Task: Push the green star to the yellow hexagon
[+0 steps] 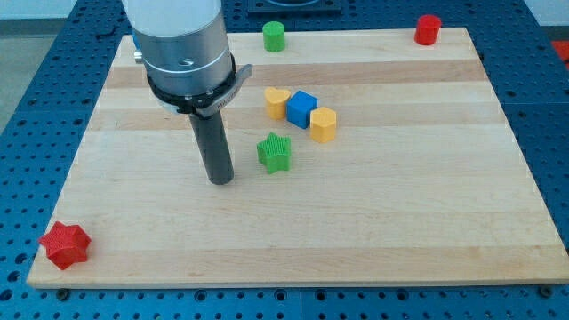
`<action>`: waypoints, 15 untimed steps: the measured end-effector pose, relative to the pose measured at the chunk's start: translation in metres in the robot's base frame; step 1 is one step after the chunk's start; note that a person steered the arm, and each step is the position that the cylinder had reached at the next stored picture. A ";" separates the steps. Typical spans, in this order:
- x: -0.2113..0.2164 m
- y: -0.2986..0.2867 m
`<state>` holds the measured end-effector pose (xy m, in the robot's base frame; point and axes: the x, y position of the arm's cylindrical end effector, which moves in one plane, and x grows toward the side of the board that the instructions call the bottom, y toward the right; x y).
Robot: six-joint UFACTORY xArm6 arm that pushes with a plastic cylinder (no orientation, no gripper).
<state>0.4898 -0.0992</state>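
The green star [275,152] lies near the middle of the wooden board. The yellow hexagon [324,124] sits up and to its right, a small gap apart. My tip [220,180] rests on the board to the left of the green star and slightly lower, about a block's width away, not touching it. The rod rises from the tip to the grey arm body at the view's top left.
A blue cube [301,108] touches the yellow hexagon; a yellow heart [276,102] sits beside the cube. A green cylinder [273,36] and a red cylinder [428,29] stand at the top edge. A red star [65,244] lies at the bottom left corner.
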 end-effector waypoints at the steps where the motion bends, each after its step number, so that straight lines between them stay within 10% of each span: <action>1: 0.000 0.000; 15: -0.026 0.093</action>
<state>0.4640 -0.0059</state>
